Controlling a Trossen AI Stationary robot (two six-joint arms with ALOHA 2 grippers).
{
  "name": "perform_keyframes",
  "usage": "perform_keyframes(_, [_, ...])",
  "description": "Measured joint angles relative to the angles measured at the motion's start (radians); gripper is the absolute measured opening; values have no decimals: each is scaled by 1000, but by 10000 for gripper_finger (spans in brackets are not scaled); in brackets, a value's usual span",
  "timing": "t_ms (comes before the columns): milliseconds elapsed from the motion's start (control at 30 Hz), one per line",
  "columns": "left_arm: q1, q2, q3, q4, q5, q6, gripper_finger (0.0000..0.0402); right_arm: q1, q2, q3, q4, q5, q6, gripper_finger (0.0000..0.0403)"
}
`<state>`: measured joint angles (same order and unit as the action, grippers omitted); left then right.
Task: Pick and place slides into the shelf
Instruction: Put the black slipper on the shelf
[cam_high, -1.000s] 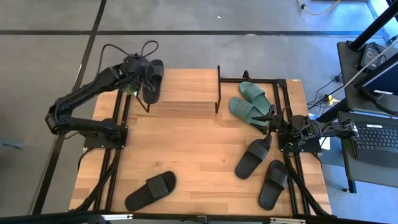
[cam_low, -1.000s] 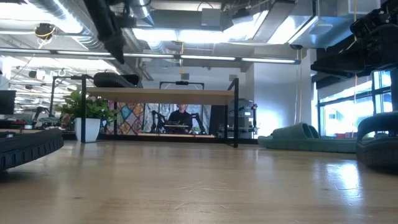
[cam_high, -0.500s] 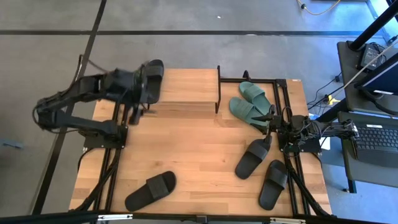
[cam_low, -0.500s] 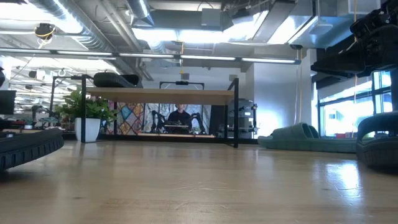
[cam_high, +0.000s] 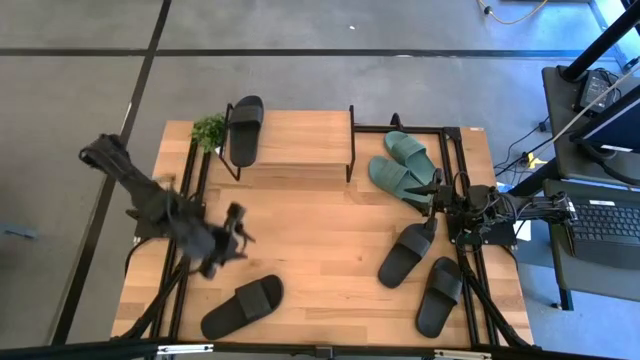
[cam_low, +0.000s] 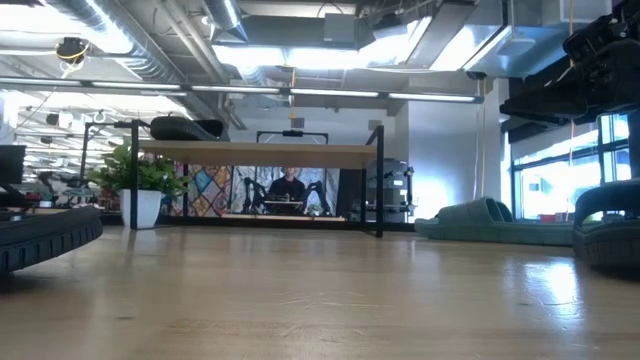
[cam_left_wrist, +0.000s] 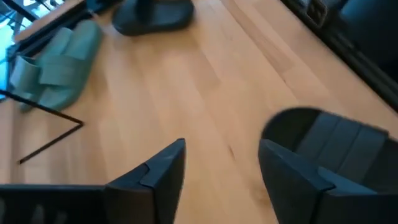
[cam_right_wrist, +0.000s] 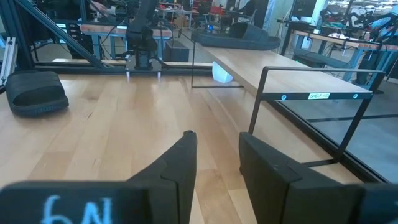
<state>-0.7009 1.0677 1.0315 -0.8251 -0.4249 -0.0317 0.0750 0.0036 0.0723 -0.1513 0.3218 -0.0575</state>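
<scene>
One black rubber slide (cam_high: 245, 129) was seen placed on the low wooden-topped shelf (cam_high: 300, 138) at twelve o'clock. The left gripper (cam_high: 232, 243), fingers spread and empty, was poised near another black slide (cam_high: 242, 306) at seven o'clock. The right gripper (cam_high: 441, 192), parted, waited at three o'clock. A shallow approach could shove that slide away.

The counter (cam_high: 320, 230) is smooth light wood; the slides (cam_high: 242, 306) look matt rubber; the shelf (cam_high: 300, 140) has thin black metal legs
</scene>
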Motion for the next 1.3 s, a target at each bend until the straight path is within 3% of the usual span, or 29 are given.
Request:
perform_keyframes(300, [-265,293,-39,148,-191,-208,193,0,0,0,4,0,10,122])
perform_keyframes(600, [-372,530,-31,228,-198,-477,193,0,0,0,4,0,27,122])
perform_keyframes(867, [-413,595,-31,258,-171,-595,193,0,0,0,12,0,29,122])
perform_keyframes(1300, [-366,605,-30,114,-164,-479,193,0,0,0,13,0,54,122])
